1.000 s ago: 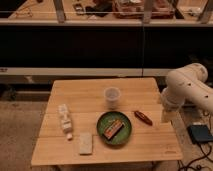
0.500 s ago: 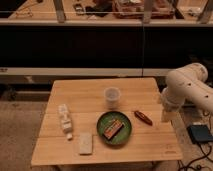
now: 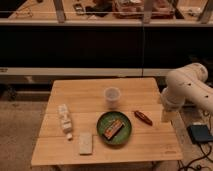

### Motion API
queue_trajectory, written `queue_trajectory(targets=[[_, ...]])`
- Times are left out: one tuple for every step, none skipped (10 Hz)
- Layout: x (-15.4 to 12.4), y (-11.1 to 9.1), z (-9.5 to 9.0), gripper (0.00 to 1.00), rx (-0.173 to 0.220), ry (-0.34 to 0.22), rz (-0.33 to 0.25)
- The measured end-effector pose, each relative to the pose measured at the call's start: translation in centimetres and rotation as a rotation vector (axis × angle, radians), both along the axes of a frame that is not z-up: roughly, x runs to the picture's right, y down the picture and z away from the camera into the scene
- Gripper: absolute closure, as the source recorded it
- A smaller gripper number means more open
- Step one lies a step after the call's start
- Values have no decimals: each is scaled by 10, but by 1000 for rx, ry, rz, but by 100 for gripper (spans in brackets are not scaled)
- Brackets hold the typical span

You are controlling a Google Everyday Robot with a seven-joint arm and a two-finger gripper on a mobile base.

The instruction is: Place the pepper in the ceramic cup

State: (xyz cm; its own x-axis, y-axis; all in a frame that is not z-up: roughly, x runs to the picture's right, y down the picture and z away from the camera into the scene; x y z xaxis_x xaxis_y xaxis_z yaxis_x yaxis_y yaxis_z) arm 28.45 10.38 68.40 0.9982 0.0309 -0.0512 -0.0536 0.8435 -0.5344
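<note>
The robot arm (image 3: pixel 189 90) is on the right side of the tabletop (image 3: pixel 80 92). Its end effector (image 3: pixel 167 114) hangs down by the right edge of the tabletop. Its fingers are spread wide. It holds nothing and it touches nothing.

The pepper (image 3: pixel 143 117) lies flat on the tabletop. It is dark red and thin. It sits near the end effector, a bit to its left, with a gap between them. It is just beside the green plate (image 3: pixel 126 135), on the plate's right side, but it is not on the plate.

The cup (image 3: pixel 112 96) stands upright behind the plate, near the middle of the tabletop. It is apart from the pepper.

A brown bar (image 3: pixel 113 129) lies on the plate. A white bottle (image 3: pixel 65 119) lies on its side on the left part of the tabletop. A pale block (image 3: pixel 86 143) lies near the front edge, between the bottle and the plate.
</note>
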Motion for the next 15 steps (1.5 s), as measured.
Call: queue_trajectory(targets=[[0,0,0,35,0,0,0],[0,0,0,35,1,-2,-3],[-2,-2,0,35,5,-13,-16],[-4,-6,2,35,11,-30,-43],[-11,-13,4,35,20,-63,-84],[-21,-25,8,35,36,-116,-159],[-34,-38,11,35,57,-186,-249],[-46,-48,12,35,75,-255,-312],[-58,-57,12,35,92,-344,-368],[-70,-70,10,35,115,-469,-414],[-69,-74,8,35,121,-537,-436],[-61,-76,5,35,121,-614,-478],[-44,-73,4,35,105,-683,-556],[-30,-71,4,35,85,-720,-626],[-7,-70,5,35,54,-744,-720]])
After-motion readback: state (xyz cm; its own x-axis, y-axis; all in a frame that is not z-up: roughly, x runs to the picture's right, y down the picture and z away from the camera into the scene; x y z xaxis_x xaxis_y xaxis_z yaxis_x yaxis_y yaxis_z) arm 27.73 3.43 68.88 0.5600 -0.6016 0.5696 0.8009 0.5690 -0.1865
